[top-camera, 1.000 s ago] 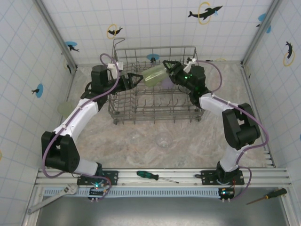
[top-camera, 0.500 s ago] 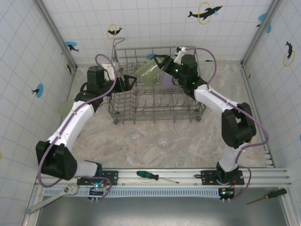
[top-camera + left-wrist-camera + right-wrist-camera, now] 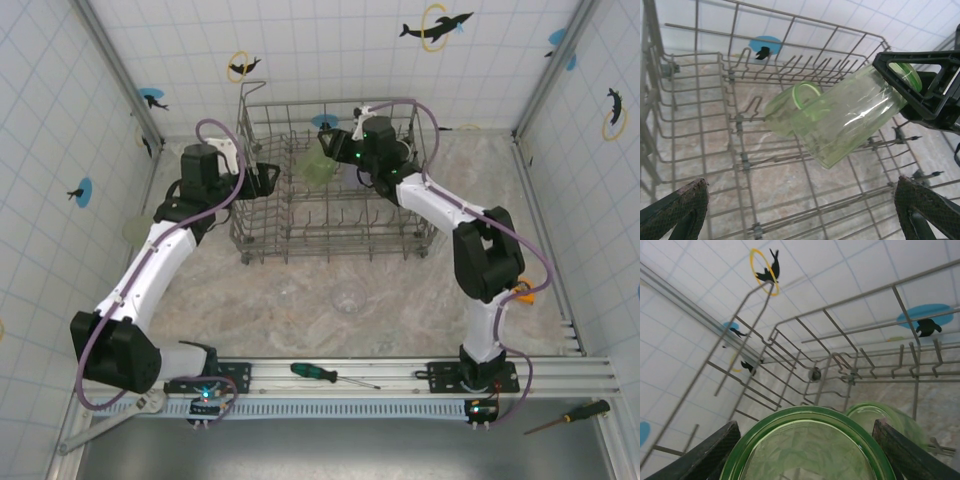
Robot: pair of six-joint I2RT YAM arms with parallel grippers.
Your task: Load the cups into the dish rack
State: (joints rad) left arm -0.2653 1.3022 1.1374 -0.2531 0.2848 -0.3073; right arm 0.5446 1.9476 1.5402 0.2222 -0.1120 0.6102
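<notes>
My right jaws, clamped on a green cup (image 3: 855,120), have moved deeper into the dish rack (image 3: 330,245) toward my spread left jaws; a second cup (image 3: 790,107) sits racked beneath them, clear cups (image 3: 348,296) await.

Lab-type robot test cell: tile-print enclosure walls (image 3: 330,60), dolphin stickers (image 3: 437,27), aluminium mounting rail (image 3: 560,372), screwdriver (image 3: 318,373), wrench (image 3: 115,418) at near edge, marble-look tabletop (image 3: 400,310).

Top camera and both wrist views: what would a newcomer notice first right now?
First, the tilted green cup gripped by the right hand, hanging inside the dish rack near its middle, next to a second green cup sitting among the wires. Then the left hand, wide open and empty at the rack's left wall, and a clear cup on the table in front.
</notes>
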